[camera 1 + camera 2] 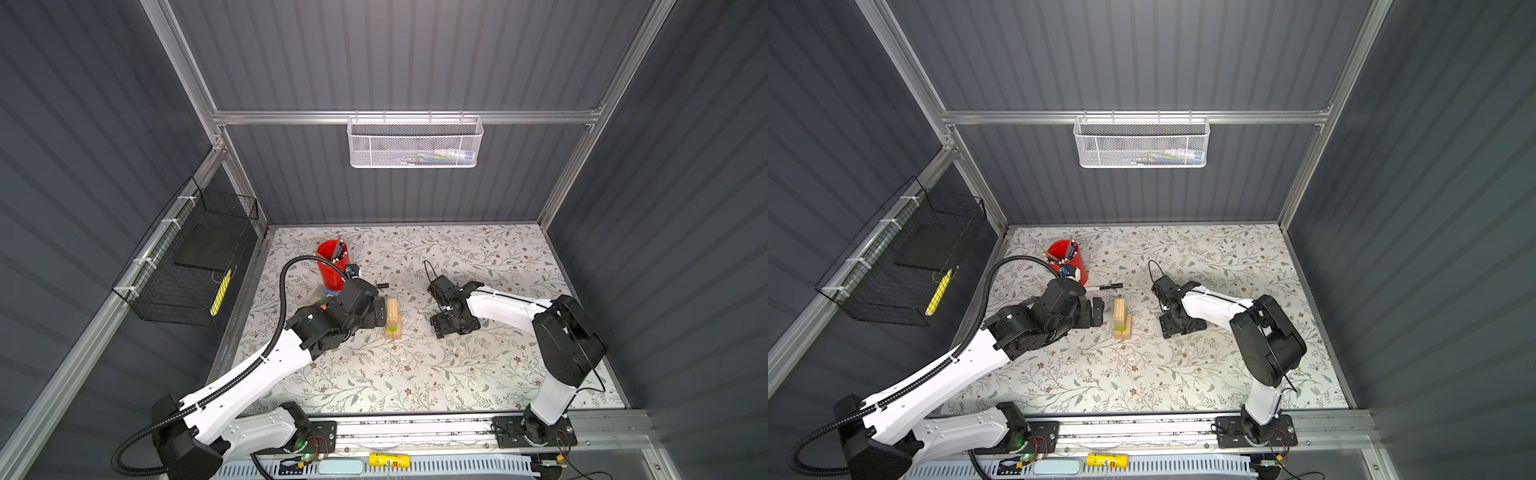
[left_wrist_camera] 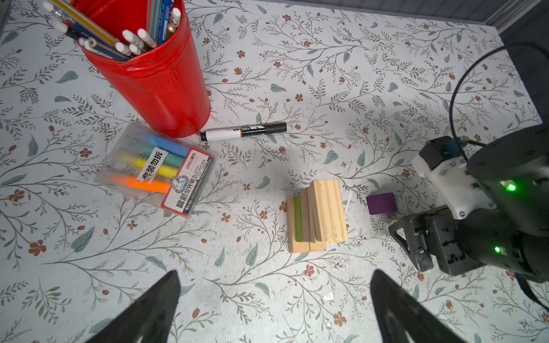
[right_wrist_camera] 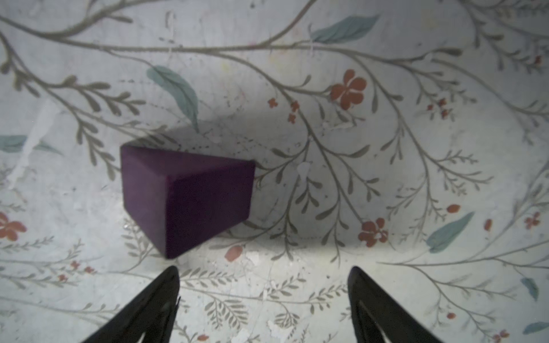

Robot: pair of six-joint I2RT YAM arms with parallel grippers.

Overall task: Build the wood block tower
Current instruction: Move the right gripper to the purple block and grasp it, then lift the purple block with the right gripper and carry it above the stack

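At the left, a red cup [image 1: 331,268] of pens stands on the flowered worktop [image 1: 415,374], with a packet of highlighters [image 2: 154,170] and a black marker [image 2: 243,131] beside it. The left hand [image 2: 274,291] is spread wide and empty, just left of the tower [image 1: 392,319], a stack of pale wood blocks [image 2: 326,208] with a green layer [image 2: 298,218]. The purple block [image 3: 184,199] lies on the worktop to the tower's right, apart from it and just ahead of the right hand [image 3: 264,279], which is spread and grips nothing.

Floral-print table [image 1: 415,374] carries red cup [image 2: 154,83], highlighter packet [image 2: 157,172] and black marker [image 2: 243,132] just beside it, wood block stack [image 2: 318,216] mid-table, purple block [image 2: 381,203] near stack, apart.
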